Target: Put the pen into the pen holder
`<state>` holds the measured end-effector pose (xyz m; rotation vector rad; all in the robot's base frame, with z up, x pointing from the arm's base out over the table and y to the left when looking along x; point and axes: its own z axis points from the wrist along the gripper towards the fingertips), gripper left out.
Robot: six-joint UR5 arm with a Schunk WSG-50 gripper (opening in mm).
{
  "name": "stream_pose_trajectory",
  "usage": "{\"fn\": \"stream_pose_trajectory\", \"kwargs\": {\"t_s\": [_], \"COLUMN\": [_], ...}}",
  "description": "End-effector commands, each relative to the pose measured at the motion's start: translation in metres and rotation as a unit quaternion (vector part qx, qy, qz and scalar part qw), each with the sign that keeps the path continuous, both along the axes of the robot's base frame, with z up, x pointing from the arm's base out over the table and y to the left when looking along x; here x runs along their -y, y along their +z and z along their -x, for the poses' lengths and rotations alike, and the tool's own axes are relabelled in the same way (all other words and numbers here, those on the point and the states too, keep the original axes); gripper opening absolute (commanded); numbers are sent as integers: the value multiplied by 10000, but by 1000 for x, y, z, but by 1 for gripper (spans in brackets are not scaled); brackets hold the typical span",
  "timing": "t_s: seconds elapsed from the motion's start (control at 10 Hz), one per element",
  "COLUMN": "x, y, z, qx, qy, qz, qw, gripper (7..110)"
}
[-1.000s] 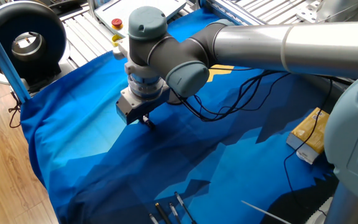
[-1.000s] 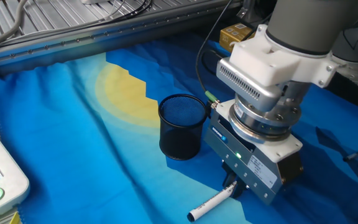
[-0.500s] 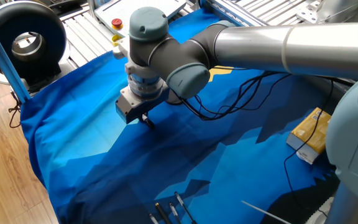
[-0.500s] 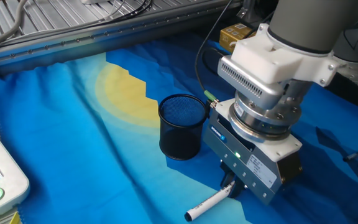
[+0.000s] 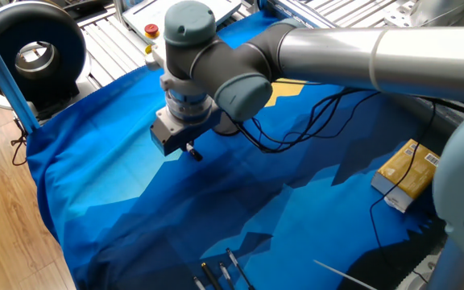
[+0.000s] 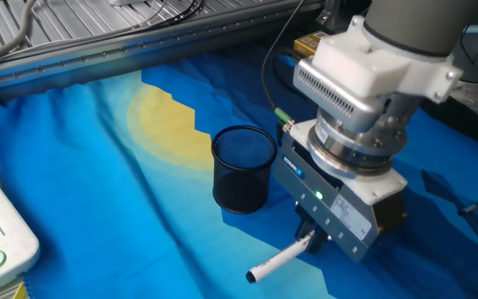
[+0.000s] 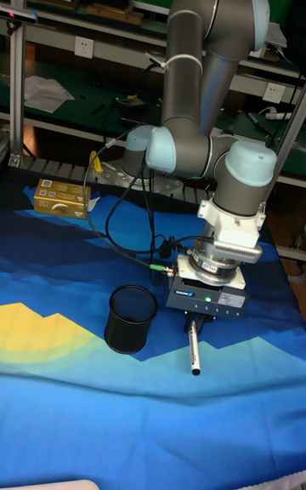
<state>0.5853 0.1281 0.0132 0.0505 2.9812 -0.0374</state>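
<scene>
The pen (image 6: 276,260) is a slim white marker. Its upper end is clamped in my gripper (image 6: 309,242), which is shut on it. The pen slopes down to the left, its free end just above the blue cloth. In the tall fixed view the pen (image 7: 194,350) points toward the camera below the gripper (image 7: 194,325). The pen holder (image 6: 243,169), a black mesh cup, stands upright just left of the gripper, a short gap apart; it also shows in the tall fixed view (image 7: 131,318). In one fixed view only the gripper (image 5: 190,151) and a short bit of the pen show, the arm hiding the rest of the pen and the cup.
A yellow box (image 5: 409,171) lies at the cloth's far side with black cables (image 5: 312,121) trailing to the arm. Dark pens (image 5: 220,275) and a thin white rod (image 5: 346,275) lie near the cloth's front edge. A black ring-shaped device (image 5: 31,52) stands off the table.
The gripper has risen a little with the pen in it. The pen's free end has lifted off the cloth. The mesh cup has not moved.
</scene>
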Motion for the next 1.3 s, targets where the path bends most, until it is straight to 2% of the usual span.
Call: {"fn": "stream_pose_trajectory", "kwargs": {"t_s": [0.0,0.4,0.8,1.2], "x": [4,15,32,53], "y": [28,62,94,119], "z": [6,19,32,43], "qx": [-43,-84,-167,-265], "qy": [-48,27,144,285], "qz": [1,13,130,109], "qw": [10000,10000,9997,9992], "gripper": [7,7,7,7]}}
